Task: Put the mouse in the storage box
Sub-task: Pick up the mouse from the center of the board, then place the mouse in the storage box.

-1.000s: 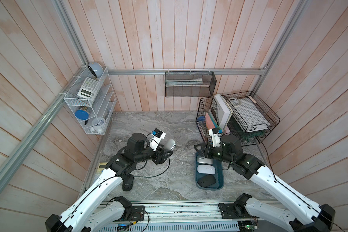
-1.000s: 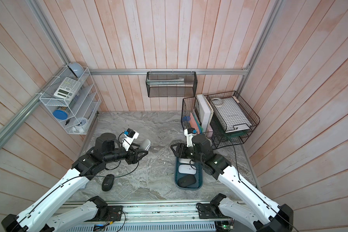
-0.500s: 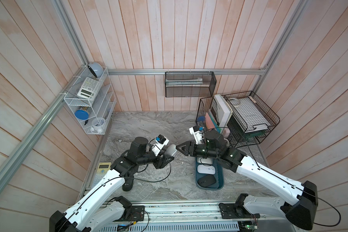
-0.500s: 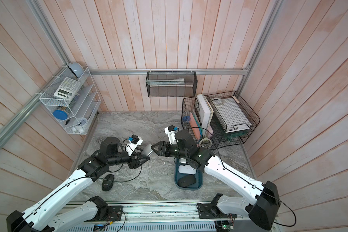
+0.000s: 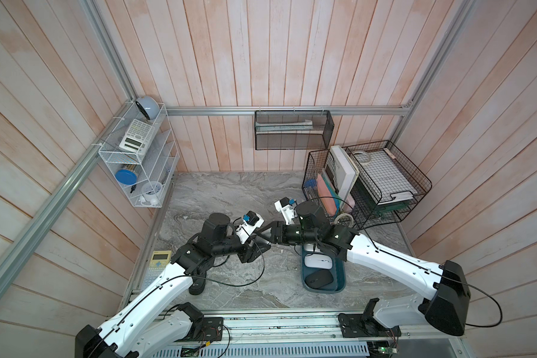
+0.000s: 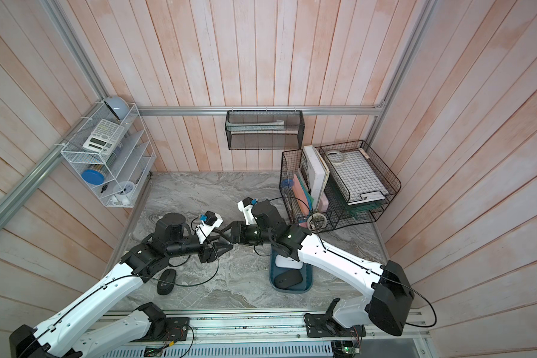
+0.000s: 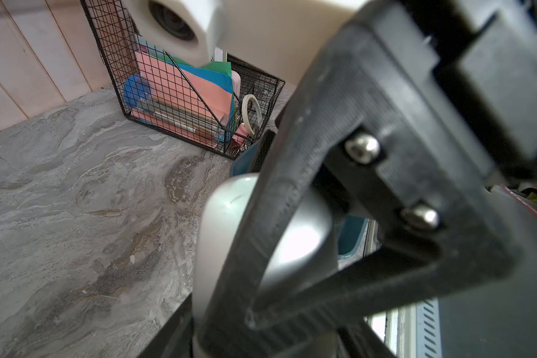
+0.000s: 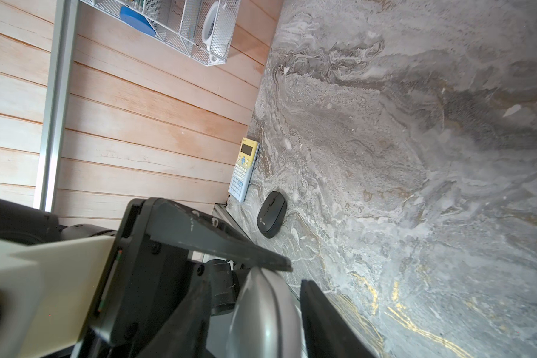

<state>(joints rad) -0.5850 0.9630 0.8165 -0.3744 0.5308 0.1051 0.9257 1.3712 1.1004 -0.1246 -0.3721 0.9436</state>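
A silver-grey mouse (image 7: 220, 229) hangs above the middle of the marble table, with my left gripper (image 5: 259, 245) shut on it. My right gripper (image 5: 262, 236) reaches in from the right, tip to tip with the left one. The mouse (image 8: 267, 319) sits between the right fingers. One finger (image 8: 326, 325) lies against it; whether the other touches does not show. The teal storage box (image 5: 341, 280) lies under the right forearm, apart from the mouse. It holds a white mouse (image 5: 318, 262) and a black one (image 5: 319, 277). Another black mouse (image 6: 167, 280) lies at front left.
A yellow calculator (image 5: 158, 263) lies by the left wall. Black wire baskets (image 5: 366, 186) with folders and a tape roll (image 5: 344, 220) stand at back right. A white wire rack (image 5: 137, 161) hangs on the left wall, a mesh basket (image 5: 292, 128) on the back wall.
My right arm has swung left from over the storage box to the left gripper, and its jaws have narrowed around the silver mouse. The left gripper has shifted slightly towards the middle, still holding it.
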